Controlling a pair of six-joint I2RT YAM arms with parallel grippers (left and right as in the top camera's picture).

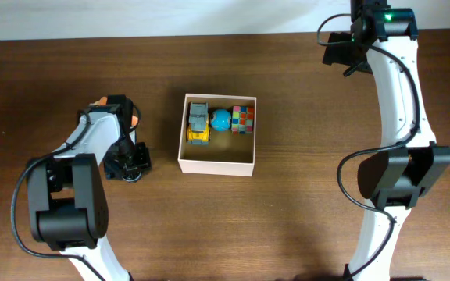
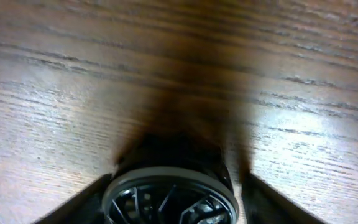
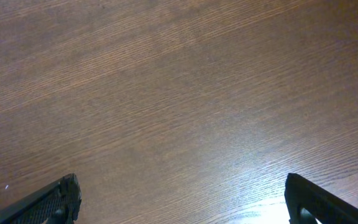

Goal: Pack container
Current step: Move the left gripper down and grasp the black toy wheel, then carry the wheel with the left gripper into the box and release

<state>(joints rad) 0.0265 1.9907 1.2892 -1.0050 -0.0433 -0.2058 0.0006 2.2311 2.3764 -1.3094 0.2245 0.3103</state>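
The dark, grainy wooden table (image 1: pixel 287 226) carries the container (image 1: pixel 217 153) at its middle. It is a square, shallow box with white cardboard walls and a tan inside. It lies near the left gripper (image 1: pixel 129 164), on that gripper's right. The left jaws flank a round black thing (image 2: pixel 169 198), and I cannot tell whether they clamp it. The right gripper (image 3: pixel 179 199), well apart, gapes wide. Inside the container sit a yellow truck (image 1: pixel 198 125), a checkered cube (image 1: pixel 243 119) and a blue ball (image 1: pixel 221 119).

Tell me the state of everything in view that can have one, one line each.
container: open, upright, three toys inside.
toy truck: lying in the container.
blue ball: in the container, between truck and cube.
multicoloured cube: in the container.
dark round object: resting on the table.
left gripper: open, straddling that object.
right gripper: wide open, empty.
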